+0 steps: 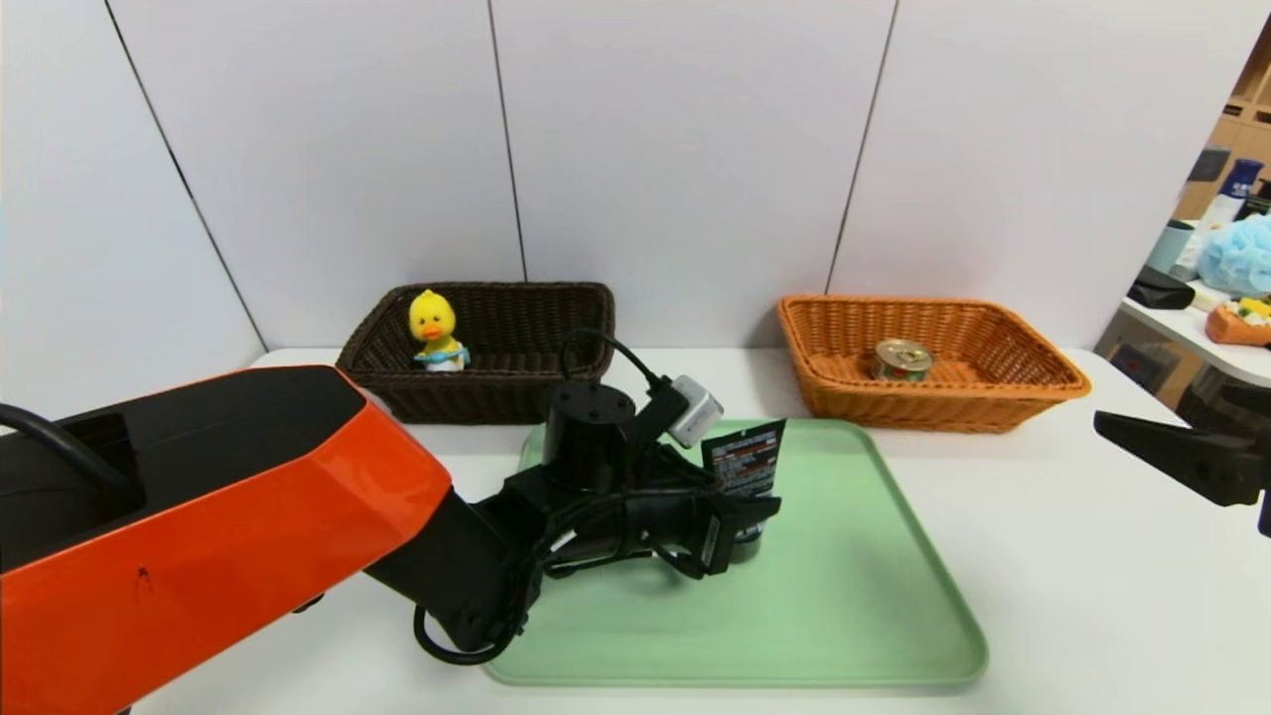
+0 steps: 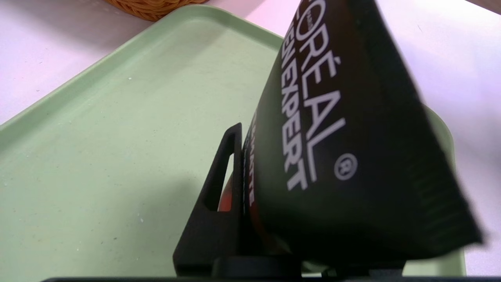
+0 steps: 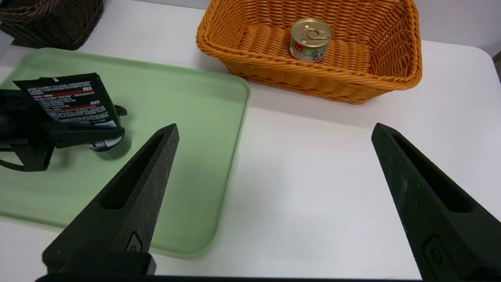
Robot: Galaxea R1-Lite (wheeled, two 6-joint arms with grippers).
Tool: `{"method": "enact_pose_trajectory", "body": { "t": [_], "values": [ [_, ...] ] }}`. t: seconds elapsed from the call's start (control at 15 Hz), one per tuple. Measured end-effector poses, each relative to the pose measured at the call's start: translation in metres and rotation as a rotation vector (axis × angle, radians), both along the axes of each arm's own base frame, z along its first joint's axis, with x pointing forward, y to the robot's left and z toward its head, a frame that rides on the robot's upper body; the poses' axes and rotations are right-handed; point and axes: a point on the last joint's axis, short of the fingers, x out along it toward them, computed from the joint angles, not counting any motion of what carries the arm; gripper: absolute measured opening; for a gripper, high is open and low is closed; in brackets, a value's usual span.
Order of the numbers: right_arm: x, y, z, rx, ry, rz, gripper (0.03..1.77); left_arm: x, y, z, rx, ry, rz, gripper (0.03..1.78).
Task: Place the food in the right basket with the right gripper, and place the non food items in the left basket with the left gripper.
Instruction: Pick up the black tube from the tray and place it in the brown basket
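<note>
Relative to the green tray [image 1: 814, 636]: at its right, the right gripper [image 3: 276, 203] is idle, its fingers spread wide. Over the tray, the left gripper [image 1: 750, 526] holds the black squeeze tube [image 1: 745, 467], closed around its lower part, the cap end down. Beyond the tray's far right corner lies the orange basket [image 1: 914, 412], containing the tin can [image 1: 903, 360]; beyond its far left corner lies the dark brown basket [image 1: 477, 397], containing the toy duck [image 1: 433, 323].

- A white table [image 1: 1072, 596] carries everything.
- A green rectangular tray [image 1: 844, 616] lies on it.
- Behind sit dark brown [image 1: 477, 399] and orange wicker baskets [image 1: 933, 412].
</note>
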Motion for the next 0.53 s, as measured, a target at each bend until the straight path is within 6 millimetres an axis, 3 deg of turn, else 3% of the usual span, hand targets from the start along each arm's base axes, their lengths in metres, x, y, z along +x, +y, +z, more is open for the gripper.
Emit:
{"method": "enact_pose_trajectory", "body": {
  "t": [0.27, 0.53],
  "values": [
    [-0.004, -0.001, -0.002, -0.002, 0.001, -0.002, 1.7, -0.001, 0.001, 0.007, 0.001, -0.004, 0.019, 0.51],
    [-0.007, -0.002, -0.008, -0.005, 0.015, -0.004, 1.7, -0.006, 0.006, 0.044, -0.012, -0.032, 0.064, 0.49]
  ]
}}
